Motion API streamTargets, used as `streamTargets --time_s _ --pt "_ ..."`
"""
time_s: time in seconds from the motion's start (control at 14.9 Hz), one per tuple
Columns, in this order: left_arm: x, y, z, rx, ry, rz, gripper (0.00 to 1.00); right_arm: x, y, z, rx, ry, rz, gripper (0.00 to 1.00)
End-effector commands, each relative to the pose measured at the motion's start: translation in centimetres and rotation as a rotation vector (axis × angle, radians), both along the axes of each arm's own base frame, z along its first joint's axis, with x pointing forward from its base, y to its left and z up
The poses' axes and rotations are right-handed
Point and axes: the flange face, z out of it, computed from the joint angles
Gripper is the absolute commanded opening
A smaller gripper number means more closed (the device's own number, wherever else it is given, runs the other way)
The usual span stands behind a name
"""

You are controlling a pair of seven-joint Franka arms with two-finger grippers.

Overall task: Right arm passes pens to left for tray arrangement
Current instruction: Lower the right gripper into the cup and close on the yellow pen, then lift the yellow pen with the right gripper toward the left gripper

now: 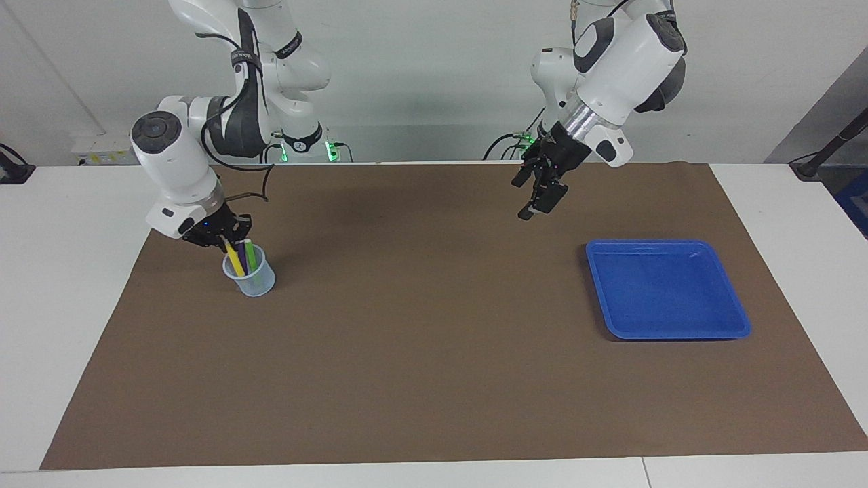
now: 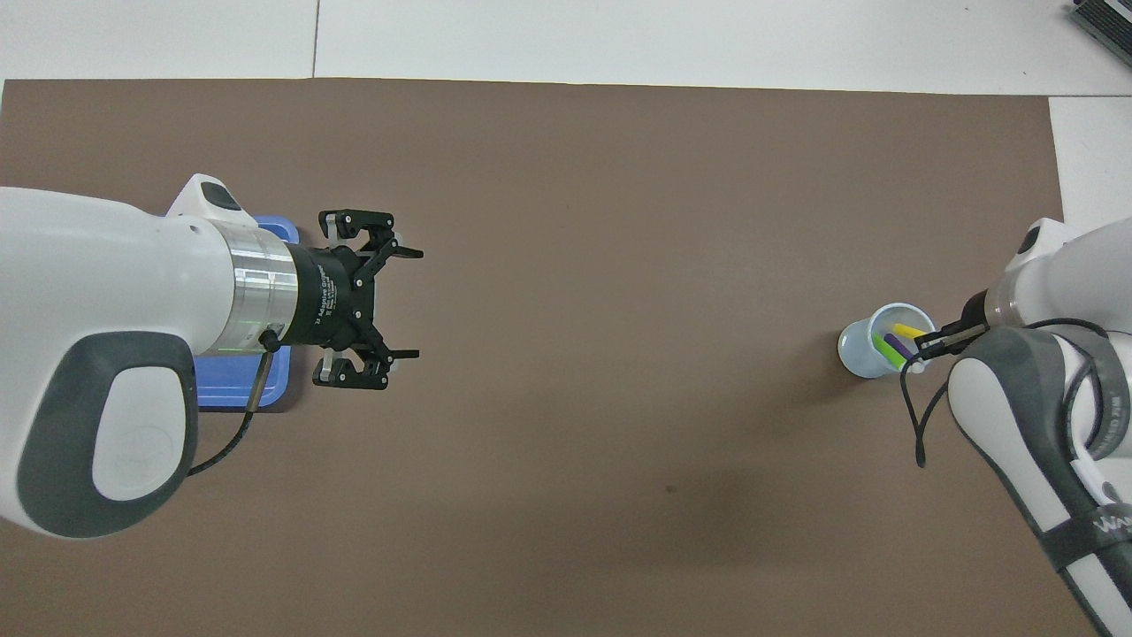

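On the bench: we see a brown mat (image 1: 420,325) covering most of the bench (image 1: 61,285).
Cup: we take the translucent cup (image 1: 249,278) as our landmark, standing on the mat toward the right arm's end.
Pens: we find the yellow pen (image 1: 234,259), purple pen (image 1: 242,256) and green pen (image 1: 251,255) standing upright in the cup.
Right gripper (image 1: 227,241): we see it at the cup's mouth, fingers together on the top of the yellow pen.
Tray (image 1: 668,290): we see it on the mat, well apart from the cup, toward the left arm's end.
Left gripper (image 1: 542,196): we see it in the air over bare mat, near the tray and well apart from the cup, fingers spread wide, holding nothing.
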Motion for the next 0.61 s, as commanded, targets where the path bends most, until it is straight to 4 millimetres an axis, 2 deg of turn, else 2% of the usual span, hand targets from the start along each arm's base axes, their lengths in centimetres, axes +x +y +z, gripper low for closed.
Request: streamTargets --time_s 0.0,0.2,0.54 --pt "-1.0 0.1 -0.6 -0.013 0.009 0.015 1.0 0.5 -0.2 0.6 0.008 0.002 0.015 0.0" --pt "-1.5 -0.6 -0.6 -0.012 0.014 0.001 1.0 0.2 0.0 1.1 0.009 0.005 0.014 0.0" --pt "-1.8 -0.9 -0.8 -0.01 0.02 -0.001 1.0 -0.3 0.0 3.3 0.01 0.029 0.006 0.0"
